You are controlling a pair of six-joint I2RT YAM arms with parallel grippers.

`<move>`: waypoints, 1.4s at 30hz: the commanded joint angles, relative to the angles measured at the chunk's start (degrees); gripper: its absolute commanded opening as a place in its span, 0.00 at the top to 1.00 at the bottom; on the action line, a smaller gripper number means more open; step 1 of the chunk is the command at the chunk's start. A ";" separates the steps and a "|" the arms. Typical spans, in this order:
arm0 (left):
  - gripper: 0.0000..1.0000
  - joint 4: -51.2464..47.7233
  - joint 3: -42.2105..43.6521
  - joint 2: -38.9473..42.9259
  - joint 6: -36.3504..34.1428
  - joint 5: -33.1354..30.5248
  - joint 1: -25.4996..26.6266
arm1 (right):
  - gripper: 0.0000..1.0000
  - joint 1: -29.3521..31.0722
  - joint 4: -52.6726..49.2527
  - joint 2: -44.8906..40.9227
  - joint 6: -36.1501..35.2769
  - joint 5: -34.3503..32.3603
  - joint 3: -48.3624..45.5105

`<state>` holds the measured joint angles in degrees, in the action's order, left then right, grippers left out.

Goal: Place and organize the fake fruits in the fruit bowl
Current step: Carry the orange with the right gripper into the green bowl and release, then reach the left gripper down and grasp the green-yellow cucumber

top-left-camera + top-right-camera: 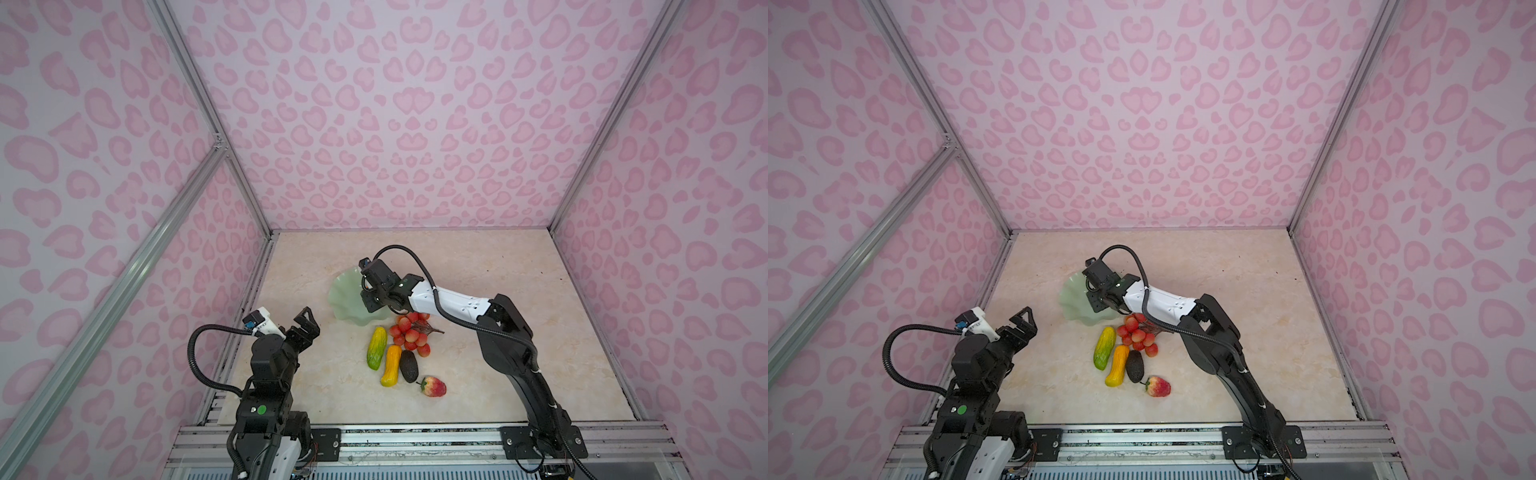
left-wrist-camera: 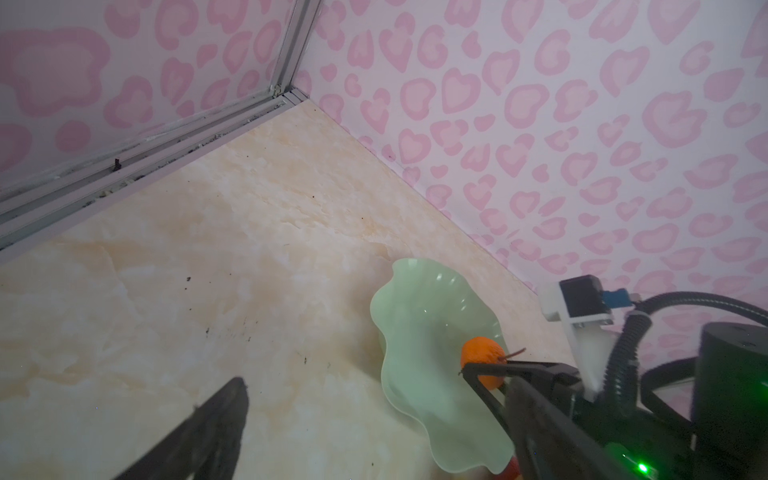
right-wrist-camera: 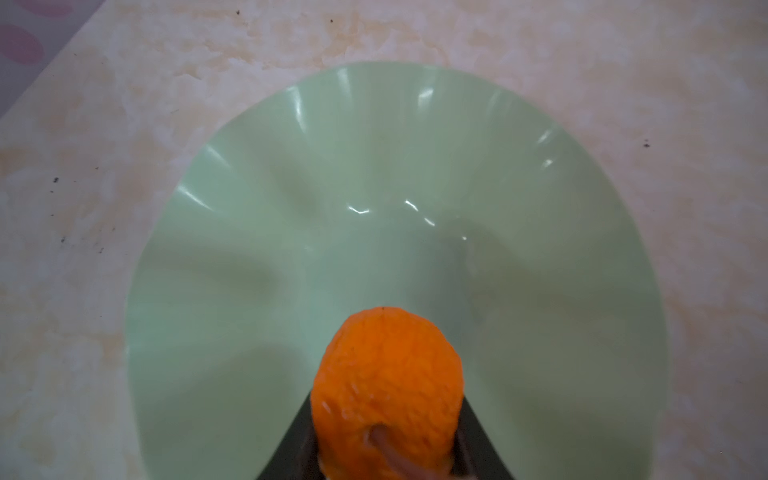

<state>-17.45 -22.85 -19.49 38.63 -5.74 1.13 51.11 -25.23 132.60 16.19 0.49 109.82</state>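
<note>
The right arm (image 1: 449,301) reaches in from the right and lies over the near-right part of the fruit bowl (image 1: 343,291). Its right gripper (image 3: 386,415), closed about the orange (image 3: 386,374), fills the bowl's near side, though contact with the glaze is hard to judge. The bowl's far and left parts lie open from above. Just beside its near rim the grape bunch (image 1: 409,334), green-yellow fruit (image 1: 377,348), yellow-orange fruit (image 1: 391,365), avocado (image 1: 409,366) and strawberry (image 1: 433,386) crowd the middle of the table (image 1: 498,266). Bare table runs from the wide-spread left gripper (image 1: 307,324) to the bowl, behind it to the back wall (image 1: 415,124) and right of the arm — walls close three sides.
</note>
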 commanded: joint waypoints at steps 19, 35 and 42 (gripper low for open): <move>0.05 -4.06 -1.03 -0.35 1.07 3.79 -0.14 | 0.26 -1.94 -5.07 6.32 -2.88 3.64 11.97; 0.17 -3.64 -2.96 -12.47 -4.20 18.13 8.94 | 0.04 -14.19 33.75 -44.08 7.76 1.35 -47.15; 0.22 -2.97 -0.44 -15.23 -1.39 9.62 22.77 | 0.04 -19.73 31.04 -51.06 9.65 0.87 -56.01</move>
<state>-21.32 -23.62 -33.15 36.03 7.64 21.23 32.58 6.17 82.61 24.62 1.91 54.94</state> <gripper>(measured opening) 0.787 0.957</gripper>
